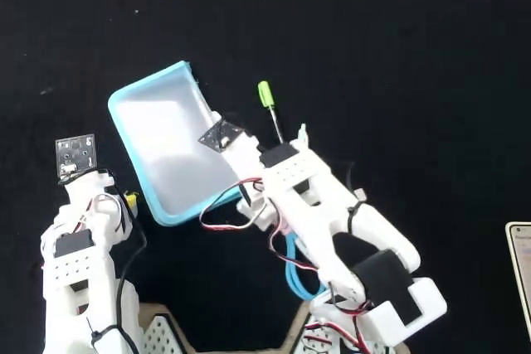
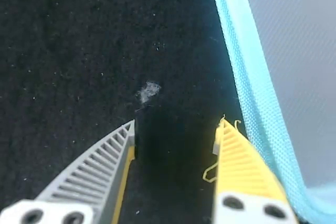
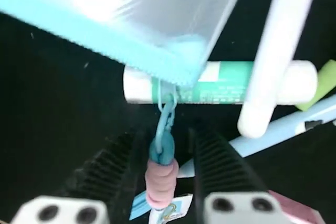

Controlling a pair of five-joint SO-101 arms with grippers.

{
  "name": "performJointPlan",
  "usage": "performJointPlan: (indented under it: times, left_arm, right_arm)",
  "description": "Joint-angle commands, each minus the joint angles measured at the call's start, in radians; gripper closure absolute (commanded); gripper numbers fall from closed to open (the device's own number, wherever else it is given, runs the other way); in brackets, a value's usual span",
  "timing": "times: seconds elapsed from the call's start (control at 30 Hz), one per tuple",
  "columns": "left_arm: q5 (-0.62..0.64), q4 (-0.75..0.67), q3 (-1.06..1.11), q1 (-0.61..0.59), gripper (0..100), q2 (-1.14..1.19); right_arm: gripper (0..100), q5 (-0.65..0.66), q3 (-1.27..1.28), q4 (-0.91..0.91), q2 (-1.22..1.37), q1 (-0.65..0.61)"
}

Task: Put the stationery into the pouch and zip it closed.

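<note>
A translucent pouch [image 1: 166, 143] with a blue fabric edge lies left of centre on the black table. In the right wrist view its corner [image 3: 178, 59] carries a teal zipper pull [image 3: 161, 148] with a pink charm. That pull hangs between the black fingers of my right gripper [image 3: 168, 132], which is open around it. Just beyond lie a white and teal glue stick [image 3: 220, 88], a white pen [image 3: 273, 51] and a light blue pen [image 3: 294, 124]. A green-capped pen [image 1: 267, 99] sticks out past the right arm [image 1: 290, 176]. My left gripper [image 2: 176, 127] is open and empty over bare table, beside the pouch's blue edge [image 2: 257, 93].
The black cloth [image 1: 398, 80] covers the whole table. A phone lies at the right edge. Red and white cables [image 1: 292, 271] hang under the right arm near the front.
</note>
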Motion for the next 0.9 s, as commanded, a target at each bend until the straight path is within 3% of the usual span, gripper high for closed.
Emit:
performJointPlan:
  times: [0.0,0.17,0.47,0.6,0.73,0.87]
  left_arm:
    - [0.008,-0.006,-0.005,-0.005,76,-0.014]
    - [0.008,-0.006,-0.005,-0.005,76,-0.014]
    - [0.006,0.017,-0.022,-0.005,76,-0.014]
    - [-0.084,0.192,-0.183,-0.005,76,-0.014]
    - [-0.166,0.402,-0.46,-0.005,76,-0.014]
    - [-0.175,0.535,-0.673,0.015,76,-0.009]
  right_arm:
    - [93.5,-0.011,-0.012,-0.035,-0.058,0.005]
    - [98.9,-0.008,-0.041,-0.044,-0.059,0.003]
    - [98.8,-0.005,-0.34,0.206,-0.168,0.0]
    - [98.8,0.009,-0.421,0.221,-0.262,0.0]
    - [98.8,0.106,-0.435,0.193,-0.358,0.0]
    - [98.8,0.146,-0.432,0.13,-0.435,0.005]
